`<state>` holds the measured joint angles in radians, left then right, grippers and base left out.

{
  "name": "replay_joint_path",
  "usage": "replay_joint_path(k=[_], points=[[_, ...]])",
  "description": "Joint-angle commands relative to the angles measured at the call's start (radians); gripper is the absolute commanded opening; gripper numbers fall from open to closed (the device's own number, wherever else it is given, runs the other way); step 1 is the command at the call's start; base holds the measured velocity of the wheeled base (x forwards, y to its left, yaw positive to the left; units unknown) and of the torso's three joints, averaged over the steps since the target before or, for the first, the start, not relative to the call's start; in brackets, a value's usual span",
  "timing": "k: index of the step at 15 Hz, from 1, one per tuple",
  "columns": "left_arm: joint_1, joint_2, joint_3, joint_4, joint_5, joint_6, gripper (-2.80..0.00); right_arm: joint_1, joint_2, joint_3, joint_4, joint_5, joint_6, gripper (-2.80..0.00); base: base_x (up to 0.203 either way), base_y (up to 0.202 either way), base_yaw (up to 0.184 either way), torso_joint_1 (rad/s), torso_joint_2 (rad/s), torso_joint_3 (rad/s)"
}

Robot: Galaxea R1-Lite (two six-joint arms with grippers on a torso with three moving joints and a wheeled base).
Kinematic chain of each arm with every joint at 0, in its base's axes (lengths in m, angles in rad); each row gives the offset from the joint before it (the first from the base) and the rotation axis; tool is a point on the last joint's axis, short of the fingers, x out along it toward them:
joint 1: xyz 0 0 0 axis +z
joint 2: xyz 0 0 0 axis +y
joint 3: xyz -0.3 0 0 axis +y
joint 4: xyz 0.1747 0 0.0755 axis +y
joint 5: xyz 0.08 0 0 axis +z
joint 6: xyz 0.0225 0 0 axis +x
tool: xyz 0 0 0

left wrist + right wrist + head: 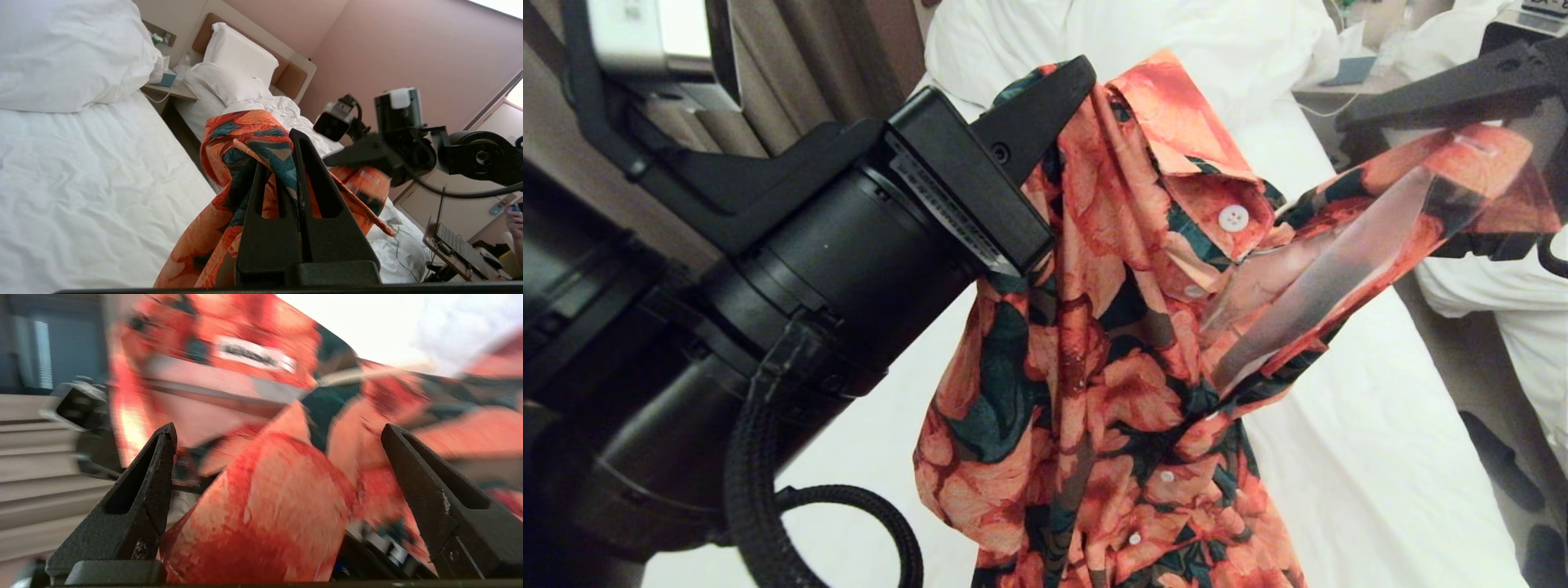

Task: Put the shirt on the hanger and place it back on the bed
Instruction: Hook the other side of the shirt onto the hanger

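Note:
The shirt [1094, 343], orange flowers on dark green with white buttons, hangs in the air above the bed [1380, 425]. My left gripper [1062, 90] is shut on a bunch of its cloth near the collar; the left wrist view shows the fabric pinched between its jaws [282, 155]. My right gripper [1388, 188] is at the upper right, open wide, and a fold of the shirt [265, 506] lies loose between its spread fingers [278, 430]. The collar label faces the right wrist camera. I cannot pick out the hanger with certainty.
A big white pillow [1135, 33] lies at the head of the bed. A second bed [245, 81] and a nightstand [167, 87] stand across a narrow aisle. Brown curtains [809, 49] hang on the left. A laptop [453, 241] and a person's hand [515, 216] are nearby.

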<state>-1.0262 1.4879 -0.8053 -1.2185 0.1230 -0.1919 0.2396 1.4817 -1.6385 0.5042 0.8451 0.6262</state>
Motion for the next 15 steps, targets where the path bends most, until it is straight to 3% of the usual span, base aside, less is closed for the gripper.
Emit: replay_joint_path(k=[1,7,10,12,13,15], points=[[0.000,-0.001,0.000,-0.007,0.001,-0.001,-2.80,-0.002,-0.014,-0.004,-0.018,0.009,0.029,0.00,0.000,0.000,0.000,0.000,0.00,0.000],[0.000,-0.003,0.000,-0.007,0.001,-0.001,-2.80,-0.008,-0.043,-0.014,-0.131,0.022,0.145,0.00,0.000,0.000,0.000,0.000,0.00,0.000],[0.000,-0.011,-0.002,-0.007,0.003,0.000,-2.80,-0.010,-0.028,-0.010,-0.072,0.015,0.126,0.00,0.000,0.000,0.000,0.000,0.00,0.000],[0.000,-0.011,-0.003,-0.007,0.003,0.002,-2.80,-0.048,-0.023,-0.013,0.001,0.007,0.055,0.00,0.000,0.000,0.000,0.000,0.00,0.000],[0.000,-0.009,-0.002,-0.007,0.003,0.002,-2.80,-0.062,-0.025,-0.014,0.015,-0.017,0.044,0.00,0.000,0.000,0.000,0.000,0.00,0.000],[0.000,-0.010,-0.003,-0.007,0.003,0.002,-2.80,-0.063,-0.019,-0.026,0.069,-0.141,0.012,0.00,0.000,0.000,0.000,0.000,0.00,0.000]])
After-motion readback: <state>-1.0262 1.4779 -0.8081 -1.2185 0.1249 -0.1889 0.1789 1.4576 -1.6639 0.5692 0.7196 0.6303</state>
